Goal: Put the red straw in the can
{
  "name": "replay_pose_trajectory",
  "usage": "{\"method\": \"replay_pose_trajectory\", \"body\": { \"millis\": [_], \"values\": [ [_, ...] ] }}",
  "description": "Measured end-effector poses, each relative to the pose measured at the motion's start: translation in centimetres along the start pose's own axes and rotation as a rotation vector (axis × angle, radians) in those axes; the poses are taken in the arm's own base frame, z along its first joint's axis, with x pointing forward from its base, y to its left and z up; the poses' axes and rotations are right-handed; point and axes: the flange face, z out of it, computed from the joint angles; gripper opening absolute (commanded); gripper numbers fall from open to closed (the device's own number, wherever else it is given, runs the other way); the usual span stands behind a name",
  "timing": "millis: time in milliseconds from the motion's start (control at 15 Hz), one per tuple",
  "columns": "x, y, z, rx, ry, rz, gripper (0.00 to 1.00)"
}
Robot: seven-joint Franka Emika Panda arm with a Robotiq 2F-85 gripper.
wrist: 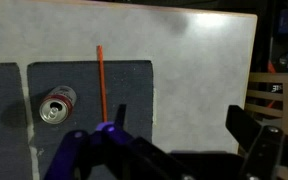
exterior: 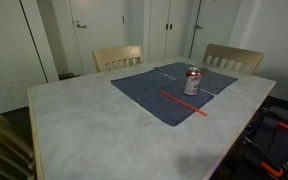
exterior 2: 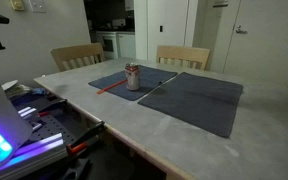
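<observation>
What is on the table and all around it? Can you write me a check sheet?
Surface: grey table with two dark mats side by side.
Job's things: can upright on a mat; straw lying flat beside it, apart, not inside.
Clutter: nothing seen.
Grippers: one gripper above the table, fingers apart, holding nothing.
Cables: none clear; blurry gear past the table edge.
Surroundings: two chairs behind the table, white doors.

Black gripper [wrist: 177,114] — blurred, seemingly tinged purple-blue at its base.
</observation>
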Motion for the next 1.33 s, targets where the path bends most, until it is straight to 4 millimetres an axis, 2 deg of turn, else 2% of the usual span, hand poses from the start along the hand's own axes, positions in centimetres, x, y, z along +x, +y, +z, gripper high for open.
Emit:
{"method": "replay_pose_trajectory", "body": {
  "millis": [467, 800, 1333],
  "values": [
    [0.1, 0.0, 0.1, -0.005, 0.000, -0.002, 1.00],
    [0.5, -0.2, 0.9, -0.026, -0.011, -0.012, 1.00],
    [3.5, 0.0, 3.3, -0.081, -0.024, -0.049, 1.00]
  ]
}}
